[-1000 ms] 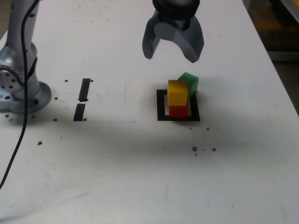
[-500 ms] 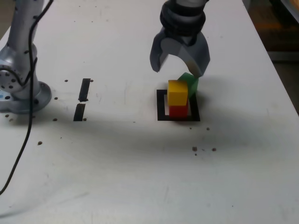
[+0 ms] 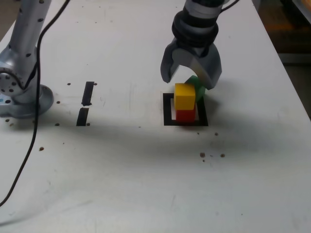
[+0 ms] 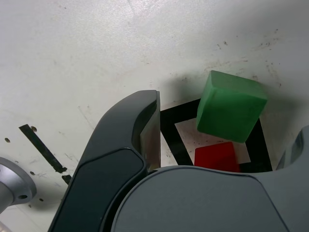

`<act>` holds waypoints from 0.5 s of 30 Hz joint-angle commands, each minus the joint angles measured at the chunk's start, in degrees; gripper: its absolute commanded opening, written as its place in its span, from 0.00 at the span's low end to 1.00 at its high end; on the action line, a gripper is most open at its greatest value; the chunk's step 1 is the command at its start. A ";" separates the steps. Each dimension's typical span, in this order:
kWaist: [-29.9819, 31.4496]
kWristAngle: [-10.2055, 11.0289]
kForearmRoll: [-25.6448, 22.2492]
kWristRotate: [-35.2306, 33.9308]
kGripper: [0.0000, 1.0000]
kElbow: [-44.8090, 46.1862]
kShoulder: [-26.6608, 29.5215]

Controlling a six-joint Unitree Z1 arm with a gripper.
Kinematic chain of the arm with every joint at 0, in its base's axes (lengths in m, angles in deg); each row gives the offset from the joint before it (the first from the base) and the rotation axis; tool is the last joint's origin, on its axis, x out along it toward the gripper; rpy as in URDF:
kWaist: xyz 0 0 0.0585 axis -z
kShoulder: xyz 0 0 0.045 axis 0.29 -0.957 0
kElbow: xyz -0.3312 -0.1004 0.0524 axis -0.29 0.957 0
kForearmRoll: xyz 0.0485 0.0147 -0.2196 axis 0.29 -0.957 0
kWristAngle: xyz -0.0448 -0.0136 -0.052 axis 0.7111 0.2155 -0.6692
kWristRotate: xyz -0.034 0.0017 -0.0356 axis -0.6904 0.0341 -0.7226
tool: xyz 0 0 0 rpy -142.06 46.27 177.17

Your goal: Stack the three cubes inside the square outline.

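On the white bench (image 3: 146, 184), the gripper (image 3: 191, 80) hangs with its jaws spread wide, holding nothing. The green cube (image 3: 200, 85) lies on the far edge of the square outline (image 3: 168, 109), partly hidden behind the jaw on the exterior view's right. Inside the outline, the yellow cube (image 3: 184, 95) sits on the red cube (image 3: 184, 115), just in front of the gripper.

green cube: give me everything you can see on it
The green cube is a small solid block, matte, plain faces with softly rounded edges. It sits tilted, not flat, at the far edge of the square outline, right behind the yellow cube stacked on the red cube; contact with them can't be judged. The open claw hangs over it, not gripping.
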State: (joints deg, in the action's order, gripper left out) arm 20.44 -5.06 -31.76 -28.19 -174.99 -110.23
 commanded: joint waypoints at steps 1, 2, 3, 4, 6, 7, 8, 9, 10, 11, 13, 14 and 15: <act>0.27 -0.18 0.26 0.13 0.93 -0.24 -0.31; 0.34 -0.28 0.45 0.18 0.93 -0.30 -0.47; 0.41 -0.40 0.65 0.21 0.93 -0.35 -0.63; 0.49 -0.54 0.87 0.26 0.93 -0.41 -0.78; 0.62 -0.87 1.33 0.37 0.92 -0.49 -1.01; 0.67 -1.05 1.54 0.42 0.92 -0.51 -1.09; 0.71 -1.26 1.73 0.46 0.92 -0.54 -1.14; 0.74 -1.49 1.96 0.53 0.91 -0.59 -1.16; 0.77 -1.63 2.11 0.58 0.91 -0.63 -1.14; 0.79 -1.76 2.23 0.63 0.90 -0.66 -1.11; 0.81 -1.93 2.45 0.74 0.89 -0.70 -1.06; 0.81 -1.99 2.62 0.82 0.89 -0.69 -1.04; 0.81 -2.03 2.84 0.89 0.89 -0.60 -1.02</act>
State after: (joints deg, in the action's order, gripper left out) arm 21.19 -6.97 -29.21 -27.47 -175.43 -111.27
